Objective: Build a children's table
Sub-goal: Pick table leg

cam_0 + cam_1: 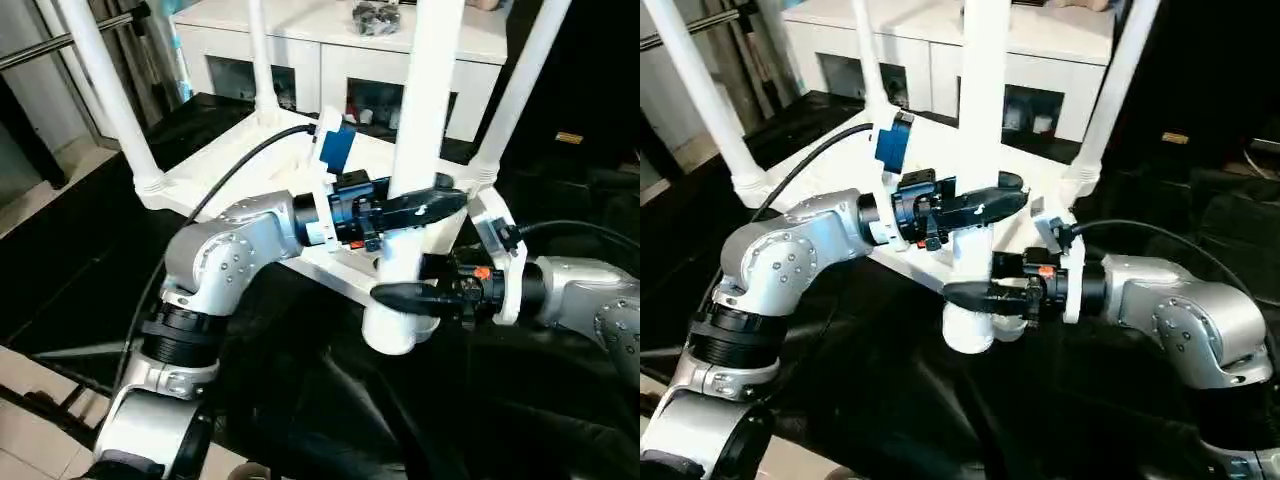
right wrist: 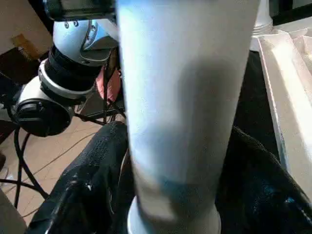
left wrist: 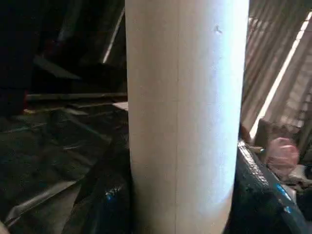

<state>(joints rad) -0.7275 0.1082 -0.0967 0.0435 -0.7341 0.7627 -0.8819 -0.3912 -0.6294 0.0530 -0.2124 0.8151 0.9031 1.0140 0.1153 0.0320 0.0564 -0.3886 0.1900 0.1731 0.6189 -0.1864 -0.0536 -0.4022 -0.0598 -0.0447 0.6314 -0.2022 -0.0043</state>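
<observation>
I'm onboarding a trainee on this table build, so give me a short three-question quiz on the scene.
1. True or false: the white plastic tabletop lies underside up.
2. How many white tubular legs stand in its corner sockets?
3. Which gripper sits higher on the nearest leg: A left gripper, B right gripper?

Key: 1 true; 2 three; 3 A.
</observation>
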